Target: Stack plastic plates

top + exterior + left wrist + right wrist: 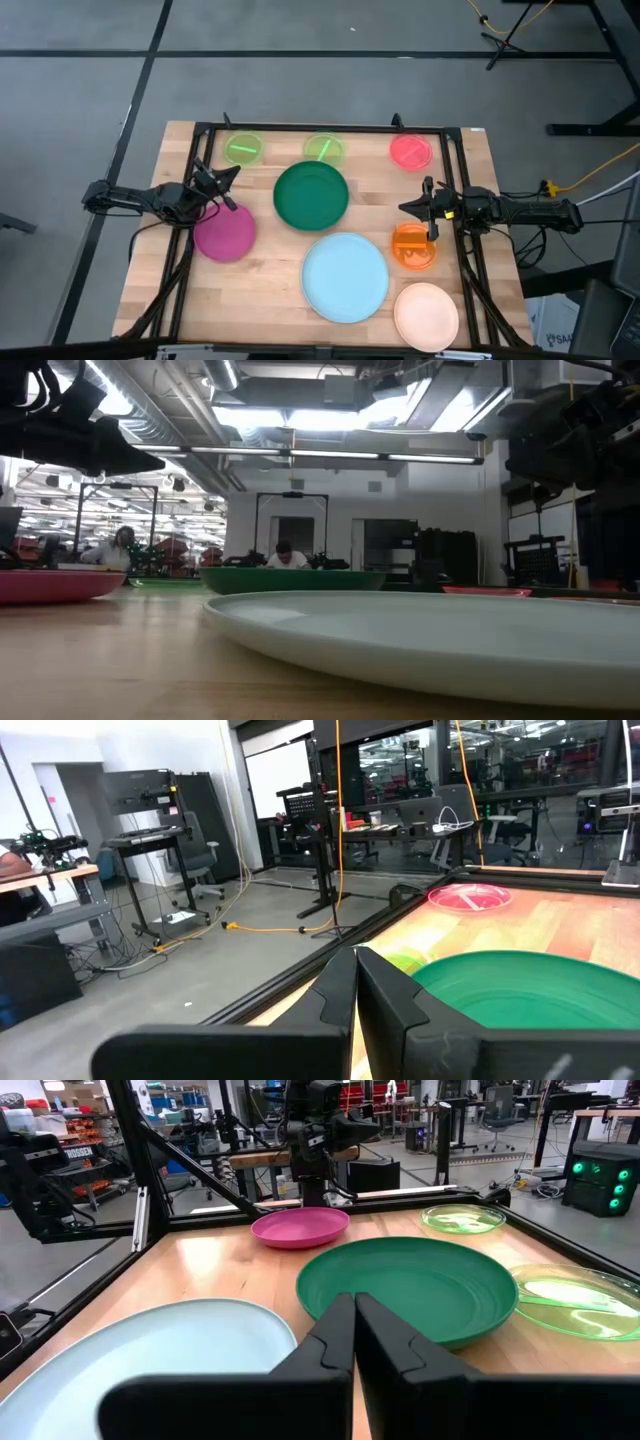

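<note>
Eight round plates lie flat on the wooden table. In the high view: dark green [311, 195] in the middle, light blue [345, 277] nearer, peach-cream [426, 316] at the near right, magenta [224, 233] on the left, orange [413, 246] on the right. Two lime-green plates [243, 150] [323, 149] and the red-pink one [410, 151] sit along the far edge. My left gripper [228, 183] is shut and raised just beyond the magenta plate. My right gripper [415, 207] is shut and raised just beyond the orange plate. Only the right one points at the green plate [415, 1285].
A black metal frame [320, 128] runs around the table's far edge and down both sides. The light blue plate [450, 640] fills the near middle of the table. People sit at desks in the room behind [285, 555].
</note>
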Robot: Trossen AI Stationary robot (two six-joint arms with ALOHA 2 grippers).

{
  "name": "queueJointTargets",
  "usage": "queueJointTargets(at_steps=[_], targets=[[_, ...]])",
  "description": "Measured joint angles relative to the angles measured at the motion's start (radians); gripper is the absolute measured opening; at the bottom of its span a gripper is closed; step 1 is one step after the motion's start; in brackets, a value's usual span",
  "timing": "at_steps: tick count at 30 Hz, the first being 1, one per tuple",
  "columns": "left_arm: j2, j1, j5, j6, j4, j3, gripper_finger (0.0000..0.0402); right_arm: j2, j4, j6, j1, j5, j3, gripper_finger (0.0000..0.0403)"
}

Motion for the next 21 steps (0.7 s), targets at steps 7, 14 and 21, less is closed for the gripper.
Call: queueJointTargets(at_steps=[7,14,21], targets=[[0.0,0.0,0.0,0.0,0.0,0.0,0.0006,0.0,0.0,0.0,0.0,0.0,0.0,0.0005],[0.0,0.0,0.0,0.0,0.0,0.0,0.0006,0.0,0.0,-0.005,0.0,0.001,0.0,0.0005],[0.0,0.0,0.0,0.0,-0.001,0.0,0.0006,0.0,0.01,-0.011,0.0,0.027,-0.001,0.0005]])
